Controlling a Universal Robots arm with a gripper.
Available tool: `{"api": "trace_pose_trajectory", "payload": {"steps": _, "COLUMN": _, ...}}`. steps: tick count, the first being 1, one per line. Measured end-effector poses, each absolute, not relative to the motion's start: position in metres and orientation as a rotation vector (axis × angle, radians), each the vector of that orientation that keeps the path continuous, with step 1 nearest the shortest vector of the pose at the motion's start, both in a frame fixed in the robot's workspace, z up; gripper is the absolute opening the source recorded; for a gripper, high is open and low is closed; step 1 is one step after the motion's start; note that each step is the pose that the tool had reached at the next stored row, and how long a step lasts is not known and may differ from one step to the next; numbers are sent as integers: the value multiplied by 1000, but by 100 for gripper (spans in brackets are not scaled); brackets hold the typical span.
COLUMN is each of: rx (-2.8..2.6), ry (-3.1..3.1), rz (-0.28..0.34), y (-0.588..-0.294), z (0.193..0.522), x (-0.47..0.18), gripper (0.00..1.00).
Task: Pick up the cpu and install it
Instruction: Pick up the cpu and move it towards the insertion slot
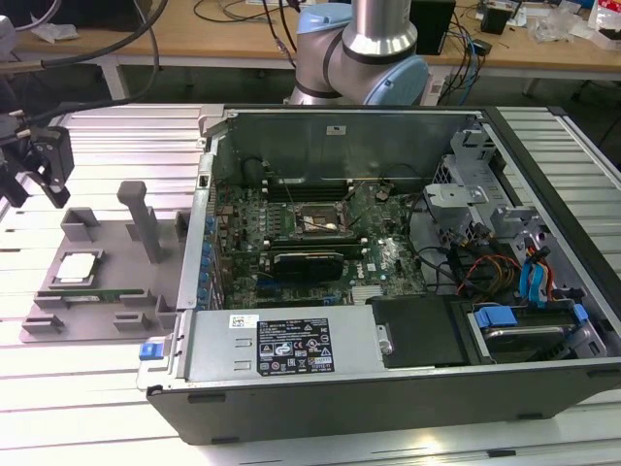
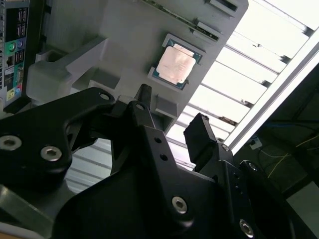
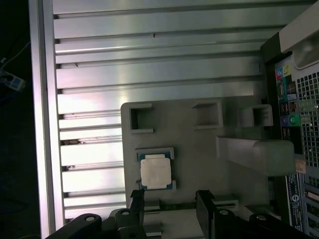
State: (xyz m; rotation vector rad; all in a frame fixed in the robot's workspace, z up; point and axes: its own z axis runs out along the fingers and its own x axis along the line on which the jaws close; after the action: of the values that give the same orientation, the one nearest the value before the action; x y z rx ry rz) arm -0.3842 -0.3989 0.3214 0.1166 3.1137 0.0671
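A slatted metal tabletop [image 1: 116,136] carries an open computer case [image 1: 388,403] with its side panel off. A grey plastic tray [image 1: 112,248] lies just beside the case at about 9 o'clock, on the exterior view's left.

The cpu [image 1: 78,267] lies flat in a shallow square seat on the tray, at about 9 o'clock from the tray's middle in the exterior view. Its shiny metal top faces straight up. The chip is square, so it has no long axis, and its edges run parallel to the tray's edges. In the second wrist view the cpu [image 2: 175,65] shows a pale pinkish sheen with a thin dark border. In the first wrist view the cpu [image 3: 156,171] sits squarely in its seat with raised grey lips on two opposite sides.

The black gripper [image 1: 37,186] hangs in the air at about 11 o'clock from the cpu in the exterior view, apart from it and above the tabletop. Both wrist views show the gripper [image 2: 172,117] [image 3: 170,199] spread wide with nothing between its fingers. The cpu lies beyond the fingertips, roughly in line with the gap.

An upright grey post [image 1: 146,218] rises from the tray at about 2 o'clock from the cpu. Inside the case, a green motherboard [image 1: 388,257] holds a square socket frame [image 1: 315,221], with a long black card [image 1: 309,262] just beside it at 6 o'clock.
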Motion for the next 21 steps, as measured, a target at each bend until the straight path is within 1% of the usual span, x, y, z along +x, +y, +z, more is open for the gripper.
{"api": "trace_pose_trajectory", "payload": {"steps": 19, "rx": 117, "ry": 3114, "rz": 67, "y": -399, "z": 309, "x": -384, "gripper": 54}}
{"api": "trace_pose_trajectory", "payload": {"steps": 21, "rx": 117, "ry": 3114, "rz": 60, "y": -399, "z": 308, "x": -384, "gripper": 54}}
